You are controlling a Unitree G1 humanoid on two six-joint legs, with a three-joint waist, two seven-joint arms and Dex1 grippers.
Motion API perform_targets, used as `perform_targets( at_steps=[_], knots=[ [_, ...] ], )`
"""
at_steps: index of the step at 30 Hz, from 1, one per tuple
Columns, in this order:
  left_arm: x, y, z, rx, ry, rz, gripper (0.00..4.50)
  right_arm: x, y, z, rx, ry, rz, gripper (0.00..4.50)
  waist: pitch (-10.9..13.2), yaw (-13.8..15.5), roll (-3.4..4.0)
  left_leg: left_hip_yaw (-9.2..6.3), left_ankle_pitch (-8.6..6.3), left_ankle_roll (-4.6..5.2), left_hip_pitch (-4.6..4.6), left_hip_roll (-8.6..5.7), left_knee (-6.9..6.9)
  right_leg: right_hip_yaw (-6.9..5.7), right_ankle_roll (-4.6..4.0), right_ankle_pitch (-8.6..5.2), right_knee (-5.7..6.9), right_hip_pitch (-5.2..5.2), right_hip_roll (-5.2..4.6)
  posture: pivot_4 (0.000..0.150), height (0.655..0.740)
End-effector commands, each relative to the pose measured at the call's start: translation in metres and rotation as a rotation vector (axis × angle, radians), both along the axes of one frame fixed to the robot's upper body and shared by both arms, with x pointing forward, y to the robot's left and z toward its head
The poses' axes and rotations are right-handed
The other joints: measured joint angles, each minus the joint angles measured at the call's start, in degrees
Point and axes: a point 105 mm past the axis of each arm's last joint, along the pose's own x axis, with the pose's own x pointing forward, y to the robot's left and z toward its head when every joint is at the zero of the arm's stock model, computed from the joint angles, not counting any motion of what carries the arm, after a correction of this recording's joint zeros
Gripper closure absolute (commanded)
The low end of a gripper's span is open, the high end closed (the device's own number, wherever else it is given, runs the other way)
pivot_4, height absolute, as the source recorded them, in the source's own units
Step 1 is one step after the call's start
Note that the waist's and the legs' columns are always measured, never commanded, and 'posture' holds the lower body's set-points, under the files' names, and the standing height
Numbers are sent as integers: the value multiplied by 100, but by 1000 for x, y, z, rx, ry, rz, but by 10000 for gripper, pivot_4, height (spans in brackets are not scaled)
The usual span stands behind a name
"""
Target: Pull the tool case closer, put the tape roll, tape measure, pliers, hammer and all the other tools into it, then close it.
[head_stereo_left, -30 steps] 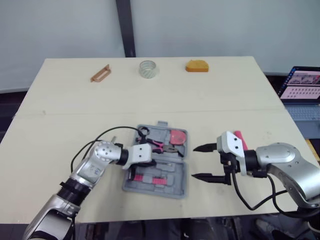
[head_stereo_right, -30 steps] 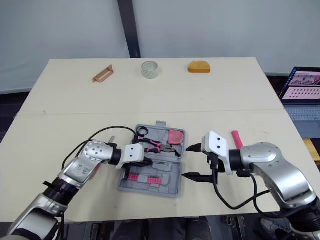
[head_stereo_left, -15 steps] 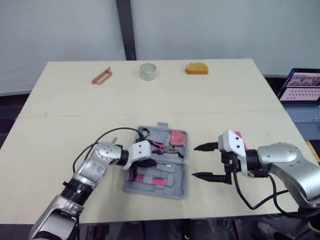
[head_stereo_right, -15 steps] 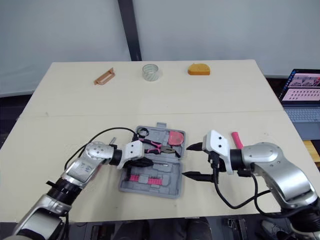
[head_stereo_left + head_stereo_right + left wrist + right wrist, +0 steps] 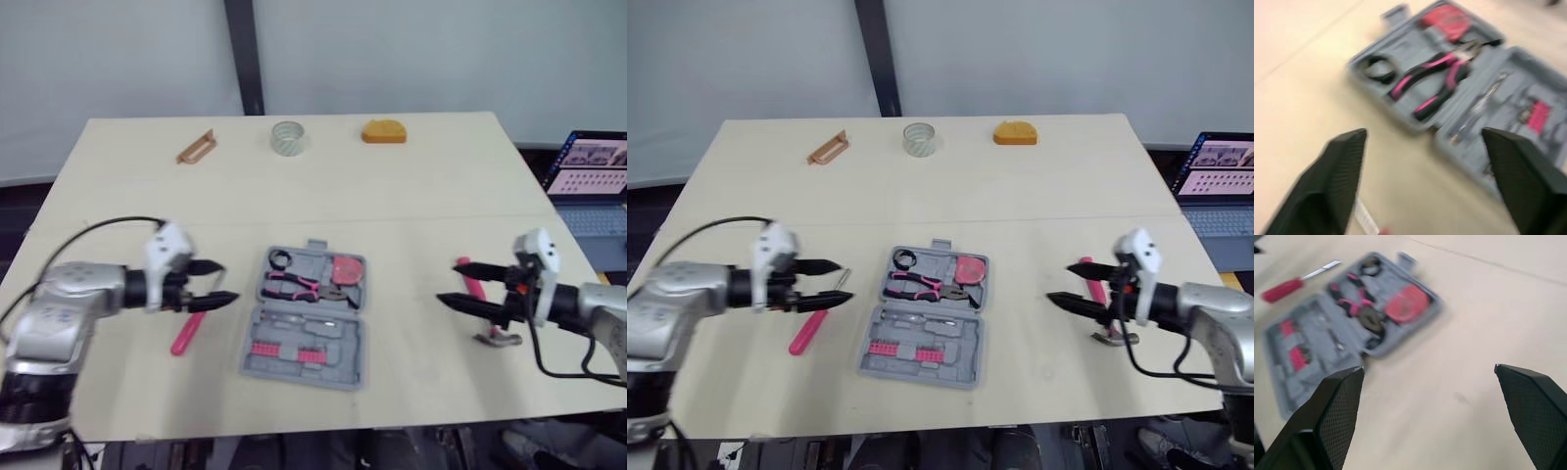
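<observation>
The grey tool case (image 5: 345,364) lies open at the table's middle. In it are pink-handled pliers (image 5: 294,285), a red tape measure (image 5: 345,269), a black coil (image 5: 279,259) and pink bits (image 5: 294,352). My left gripper (image 5: 213,283) hovers open and empty left of the case, above a pink-handled screwdriver (image 5: 185,333). My right gripper (image 5: 453,283) stands open and empty to the right of the case, over a pink-handled hammer (image 5: 474,290). A tape roll (image 5: 288,136) and an orange-yellow block shaped like a bread slice sit at the far edge.
A brown flat tool (image 5: 196,147) lies at the far left of the table. A laptop (image 5: 593,166) stands off the table's right side. Bare tabletop (image 5: 411,215) stretches between the case and the far objects.
My left gripper has pulled out of the case to the left and opened. My right gripper has swung right, away from the case. The screwdriver and the hammer now lie partly uncovered.
</observation>
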Motion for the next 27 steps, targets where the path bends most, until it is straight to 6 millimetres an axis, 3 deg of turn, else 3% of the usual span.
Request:
perform_targets(
  at_steps=[1, 5, 7, 12, 16, 27],
  knots=[
    [-12, 40, 1, 22, -30, 139, 800, -1, -33, 10, -54, -48, -89, 0, 5, -15, 8, 1, 0, 0, 1, 0, -2, 0, 0, 0, -1, -1, 0, 1500, 7400],
    [-36, 100, -17, 39, -19, 380, 800, -5, -78, -7, -104, -22, -249, 0, 7, -37, 8, 3, 0, 0, 2, 2, -7, -1, 0, 0, -2, -2, 1, 1500, 7400],
    [-47, 121, -22, 38, -28, 462, 800, -7, -93, -15, -127, -22, -300, 0, 7, -41, 8, 3, 0, 0, 2, 1, -8, -1, 0, 0, -5, -2, 1, 1500, 7400],
    [-65, 153, -36, 53, -39, 572, 800, -3, -116, -26, -137, -44, -396, 0, 15, -104, 22, 7, -1, -1, 4, 2, -9, 1, 0, 0, -4, -2, 0, 1500, 7400],
    [-65, 155, -40, 52, -53, 568, 800, 4, -125, -27, -146, -80, -438, 0, 18, -161, 27, 9, -1, -2, 6, 3, -21, 0, 0, 0, -6, -4, 1, 1500, 7400],
    [-52, 147, -41, 49, -71, 522, 800, 5, -124, -25, -103, -103, -422, 0, 22, -271, 32, -17, 1, -1, 4, -7, -38, -24, 1, 0, -13, 16, -15, 1500, 7400]
  ],
)
